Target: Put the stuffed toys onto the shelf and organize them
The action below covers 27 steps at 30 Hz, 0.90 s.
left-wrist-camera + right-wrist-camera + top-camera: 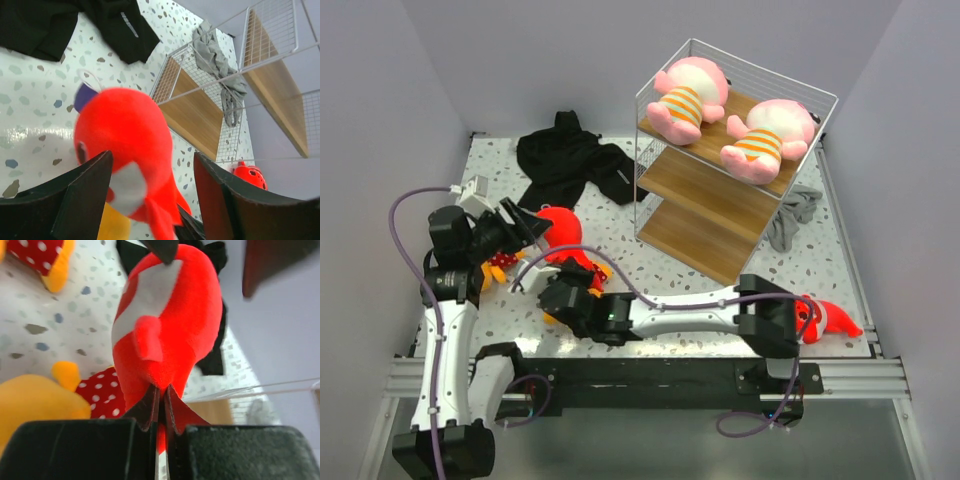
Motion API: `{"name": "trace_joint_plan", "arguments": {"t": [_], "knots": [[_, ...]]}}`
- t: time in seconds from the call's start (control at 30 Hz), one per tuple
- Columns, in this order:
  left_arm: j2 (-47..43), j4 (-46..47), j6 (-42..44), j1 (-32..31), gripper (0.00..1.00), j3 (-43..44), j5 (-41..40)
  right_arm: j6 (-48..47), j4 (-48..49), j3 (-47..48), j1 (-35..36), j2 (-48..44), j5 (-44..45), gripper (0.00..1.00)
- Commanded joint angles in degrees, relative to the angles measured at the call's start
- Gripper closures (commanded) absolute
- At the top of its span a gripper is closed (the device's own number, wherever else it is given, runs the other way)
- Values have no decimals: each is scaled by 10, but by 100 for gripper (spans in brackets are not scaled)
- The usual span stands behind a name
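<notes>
A red fish toy is held up at the left of the table. My right gripper is shut on its tail, with the jaws pinched together in the right wrist view under the red body. My left gripper is open, and its fingers stand either side of the fish's head in the left wrist view. Two pink toys lie on the top board of the shelf. A second red fish lies at the near right. Two orange-yellow toys with polka-dot bibs lie under the grippers.
A black garment lies at the back left of the table. A grey cloth lies beside the shelf's right side. The right arm stretches across the near edge. Grey walls close in the table on three sides.
</notes>
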Motion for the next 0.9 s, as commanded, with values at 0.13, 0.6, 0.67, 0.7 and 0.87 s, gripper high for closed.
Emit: {"name": "trace_joint_plan", "arguments": {"t": [0.13, 0.6, 0.67, 0.7, 0.87], "knots": [[58, 1, 28, -3, 19, 80, -30, 448, -63, -159, 7, -224, -123, 100], [29, 82, 9, -18, 16, 33, 84, 581, 113, -352, 22, -392, -66, 100], [5, 82, -3, -20, 16, 10, 96, 594, 128, -357, 28, -401, -24, 100], [-6, 106, -27, -20, 16, -3, 114, 594, 144, -372, 30, -404, -15, 100], [-43, 76, -21, -28, 23, 10, 121, 513, 276, -380, 42, -394, 61, 100]]}}
